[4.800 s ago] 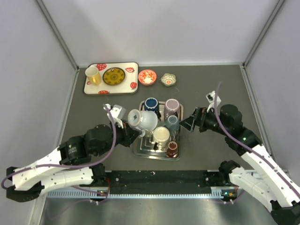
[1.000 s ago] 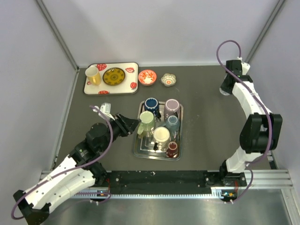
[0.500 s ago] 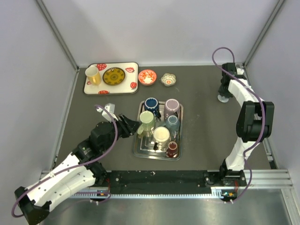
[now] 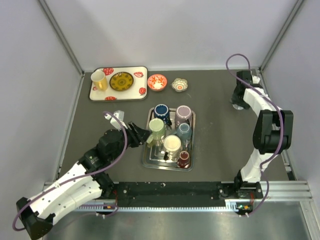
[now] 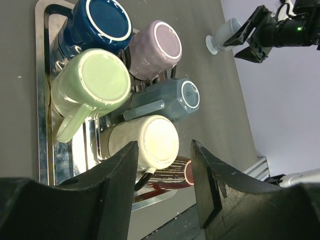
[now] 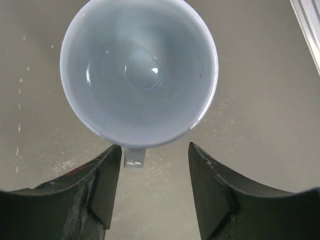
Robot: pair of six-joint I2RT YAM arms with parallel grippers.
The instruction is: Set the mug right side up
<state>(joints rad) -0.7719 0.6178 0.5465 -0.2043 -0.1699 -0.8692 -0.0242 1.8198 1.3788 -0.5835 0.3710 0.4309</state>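
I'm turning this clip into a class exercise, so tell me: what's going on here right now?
The right tool hangs open over a white mug that stands mouth-up on the table at the far right, its handle between the open fingers. The left tool is open and empty, near the metal tray, where several mugs, such as the green mug, sit bottom-up.

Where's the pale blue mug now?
Top view: the pale blue mug stands mouth-up at the table's far right, under the open jaws of the right arm, far from the tray.
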